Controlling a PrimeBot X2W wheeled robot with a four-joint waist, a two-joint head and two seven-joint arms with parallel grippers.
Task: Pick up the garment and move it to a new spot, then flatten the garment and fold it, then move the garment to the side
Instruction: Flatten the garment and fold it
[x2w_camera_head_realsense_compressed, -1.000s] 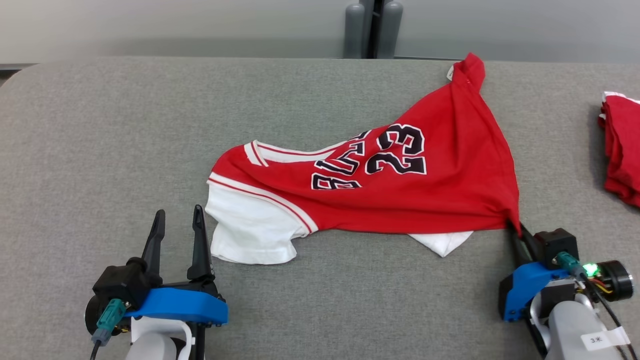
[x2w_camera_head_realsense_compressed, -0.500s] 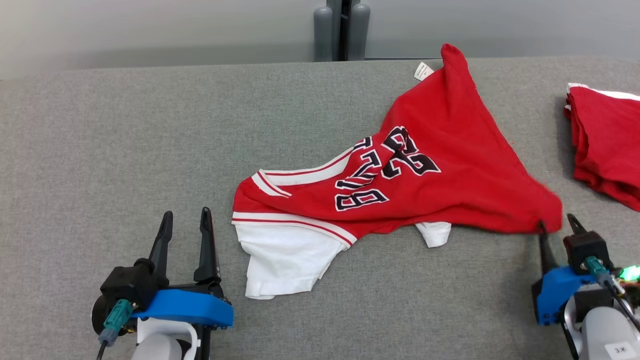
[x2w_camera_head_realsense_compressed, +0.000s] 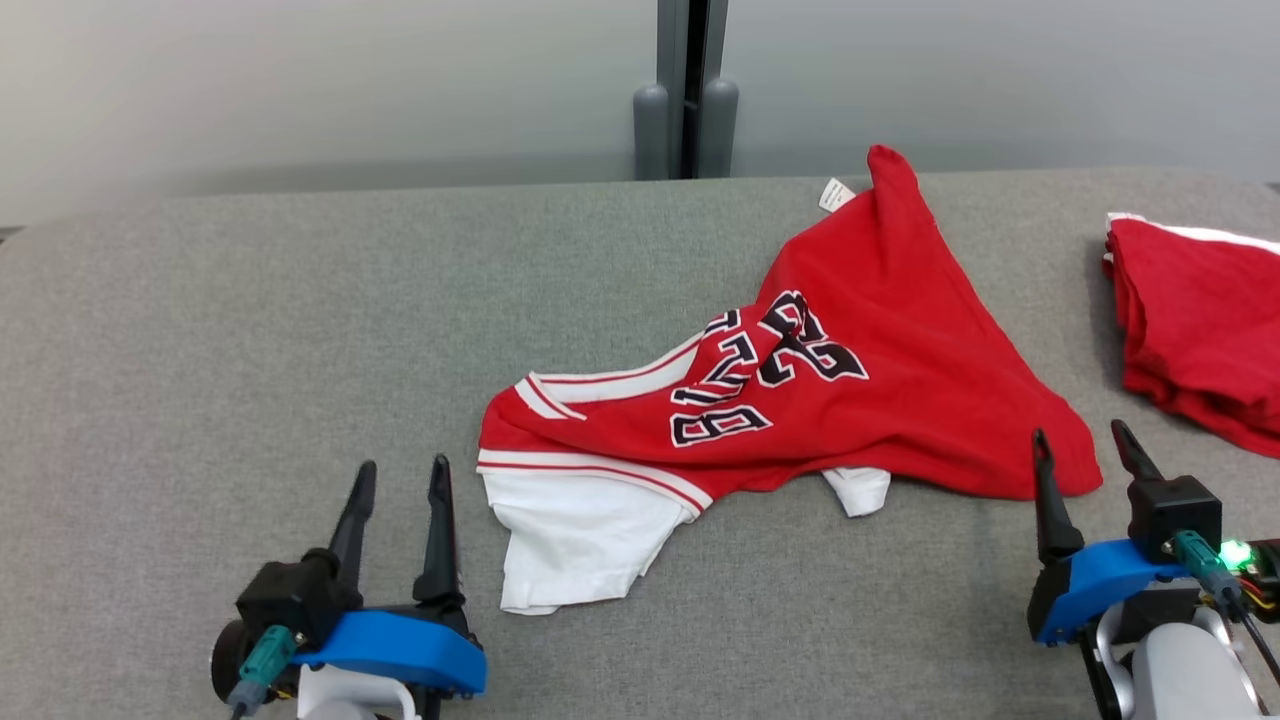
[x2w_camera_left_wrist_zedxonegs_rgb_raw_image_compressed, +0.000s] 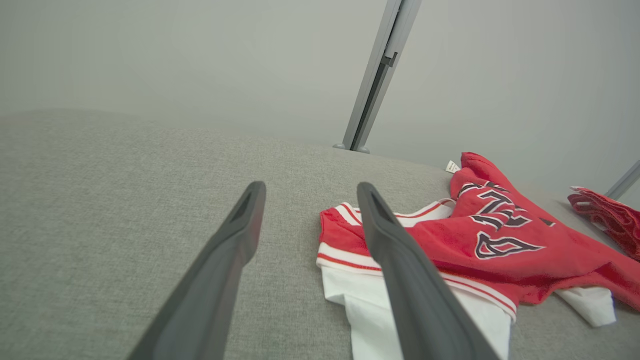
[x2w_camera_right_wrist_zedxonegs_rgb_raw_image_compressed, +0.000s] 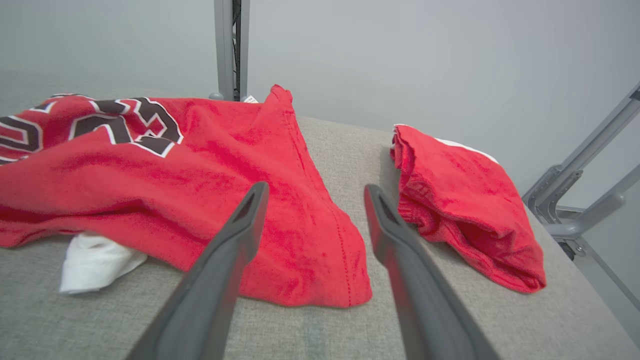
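Grey table, pale wall, rumpled garment, possibly folded pile, left gripper and right gripper released

A grey fabric table holds a crumpled red and white jersey centre-right and a folded red garment at the right edge.

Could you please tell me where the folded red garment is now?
In the head view the folded red garment lies on the table's right side, right of the red jersey and beyond the right gripper.
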